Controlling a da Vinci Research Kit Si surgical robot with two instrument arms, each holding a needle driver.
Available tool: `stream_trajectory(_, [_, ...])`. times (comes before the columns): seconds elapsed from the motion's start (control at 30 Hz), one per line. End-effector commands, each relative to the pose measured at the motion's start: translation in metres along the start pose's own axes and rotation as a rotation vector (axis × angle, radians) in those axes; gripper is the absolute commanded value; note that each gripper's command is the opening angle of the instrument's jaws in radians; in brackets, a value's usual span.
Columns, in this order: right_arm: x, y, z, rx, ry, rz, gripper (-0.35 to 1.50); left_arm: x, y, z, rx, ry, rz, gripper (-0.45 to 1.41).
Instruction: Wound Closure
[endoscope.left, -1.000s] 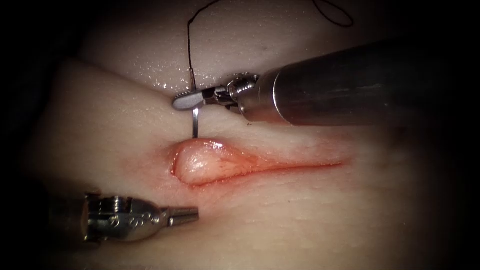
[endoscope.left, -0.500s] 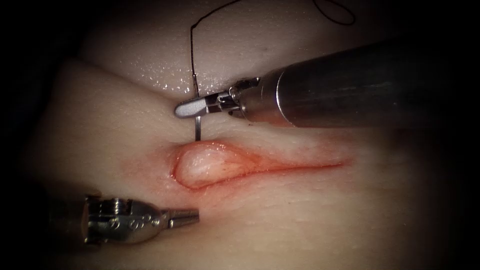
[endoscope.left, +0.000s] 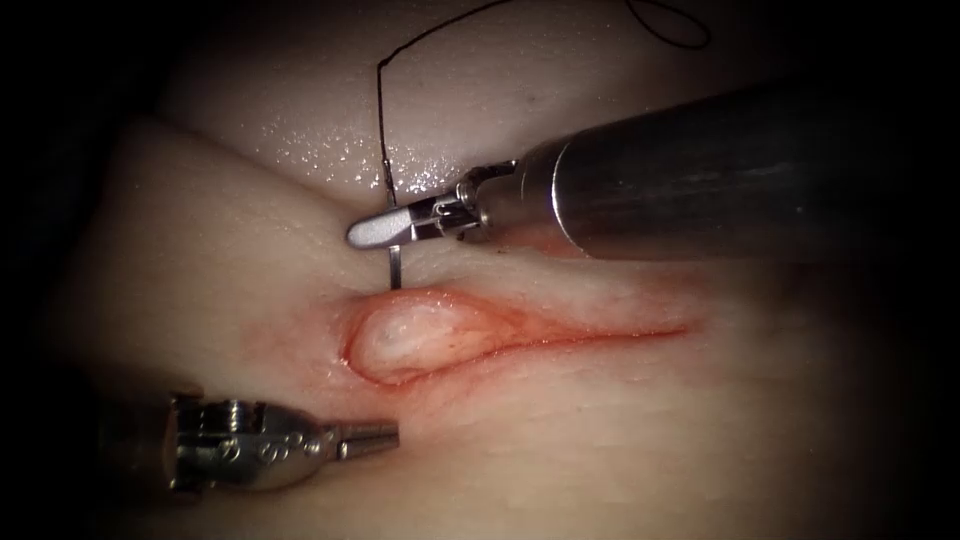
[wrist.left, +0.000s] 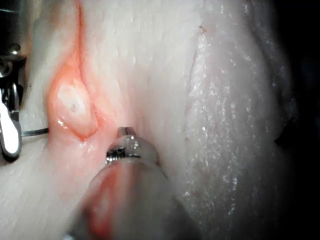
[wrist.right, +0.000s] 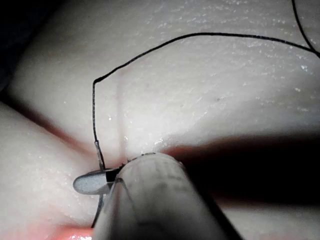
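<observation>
The left tool, smooth rounded steel tapering to a short blunt tip, lies low on the pale, damp tissue below the cut, its jaws closed on nothing. The cut is a glossy, teardrop-shaped opening rimmed with red fluid, narrowing to a thin line toward the right. Just above its wide end, the thin steel needle stands nearly upright, its lower end at the tissue's surface beside the cut's upper edge. The right tool clamps the needle near its thread end. Dark, wiry thread rises from there and arcs rightward.
</observation>
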Motion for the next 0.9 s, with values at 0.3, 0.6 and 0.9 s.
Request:
stream_trajectory(0.3, [-0.0017,-0.0005,0.0012,0.018,-0.023,0.010,-0.35,-0.0002,0.0002,0.0009,-0.005,-0.001,0.001,-0.45])
stream_trajectory(0.6, [-0.0034,-0.0012,0.0009,0.022,-0.037,0.022,-0.35,-0.0002,0.0002,0.0009,-0.008,0.001,0.002,-0.45])
stream_trajectory(0.9, [-0.0060,-0.0024,0.0011,0.051,-0.048,0.021,-0.35,-0.0003,0.0001,0.0009,-0.008,0.001,0.002,-0.45])
